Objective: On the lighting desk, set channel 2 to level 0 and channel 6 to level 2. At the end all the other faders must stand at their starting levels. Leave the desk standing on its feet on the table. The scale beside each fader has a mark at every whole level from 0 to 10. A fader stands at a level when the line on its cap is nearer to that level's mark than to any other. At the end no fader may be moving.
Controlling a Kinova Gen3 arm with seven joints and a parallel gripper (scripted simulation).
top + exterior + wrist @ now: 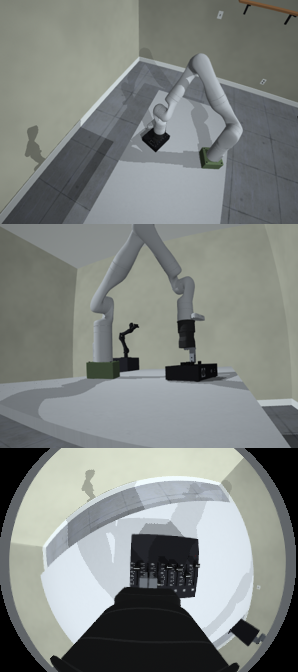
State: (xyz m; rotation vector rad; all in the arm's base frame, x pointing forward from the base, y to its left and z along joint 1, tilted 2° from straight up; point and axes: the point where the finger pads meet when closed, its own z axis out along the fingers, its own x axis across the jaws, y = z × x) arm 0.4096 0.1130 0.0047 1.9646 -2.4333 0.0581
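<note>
Exterior view: the desk [190, 373] stands flat on the pale surface [153, 408], well apart from the arm's green base [102, 370]. The pincer [192, 361], fingers pressed together and holding nothing, points straight down at the fader row on the desk's top.

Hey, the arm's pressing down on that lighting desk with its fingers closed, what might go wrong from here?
1. The shut gripper reaches down among the closely spaced fader caps; a sideways push could nudge a neighbouring fader off its starting level.
2. The lighting desk stands loose on the table; a hard push might slide or tip it.
3. The cap lines are too small to read in these views, so overshooting the level is a risk.
</note>
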